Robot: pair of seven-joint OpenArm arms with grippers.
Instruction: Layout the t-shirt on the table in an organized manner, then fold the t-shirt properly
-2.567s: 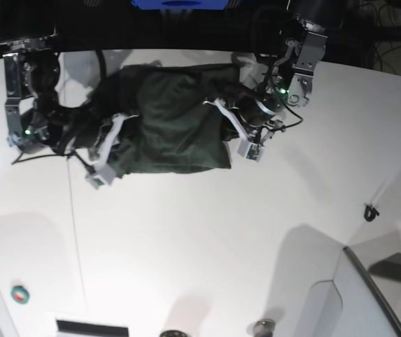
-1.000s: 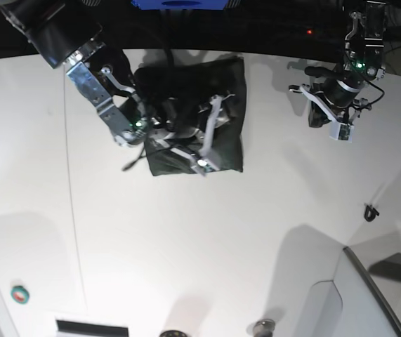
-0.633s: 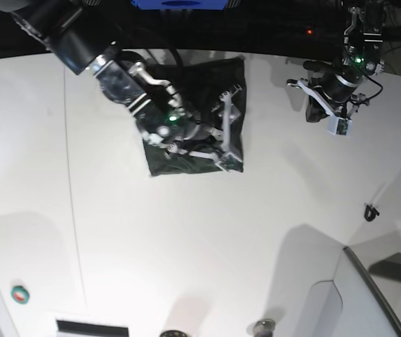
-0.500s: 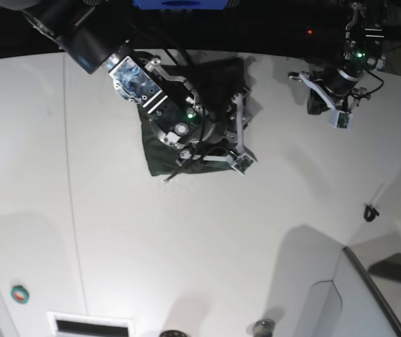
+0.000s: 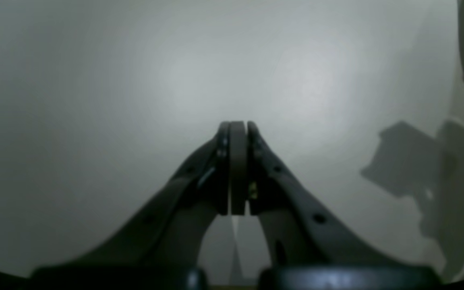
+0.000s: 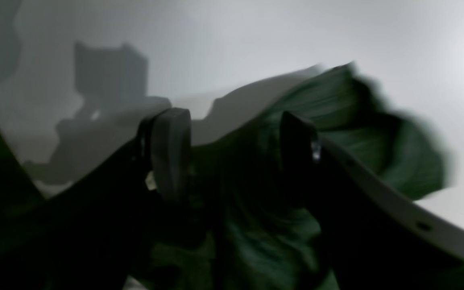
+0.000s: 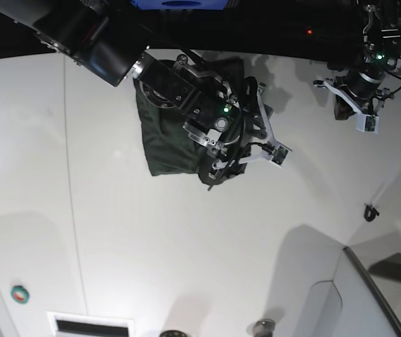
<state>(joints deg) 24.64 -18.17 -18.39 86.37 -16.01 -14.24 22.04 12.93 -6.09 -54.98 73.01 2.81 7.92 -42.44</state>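
Left wrist view, left end effector [image 5: 238, 133]: pads pressed flat together, nothing between them; only bare tabletop [image 5: 95, 100] lay beyond, with an arm's shadow at 3 o'clock.
Right wrist view, right end effector [image 6: 232, 153]: jaws stood wide apart, blurred; the shirt [image 6: 361, 133] bunched between and past them toward 2 o'clock. The pads were not pinching cloth.
Base view, shirt [image 7: 165, 137]: a dark green block lay at 12 o'clock on the tabletop [image 7: 186, 253], its right edge hidden under the arm.
Base view, right end effector [image 7: 274, 140]: spread open over the shirt's right edge, at about 1 o'clock.
Base view, left end effector [image 7: 362, 116]: at 2 o'clock, well apart from the shirt, closed and empty.
Risk: open jaws sweeping across soft cloth would likely drag or ruck the block, undoing the layers.
Risk: with the other arm away, nothing pinned the shirt, so it might slide whole.
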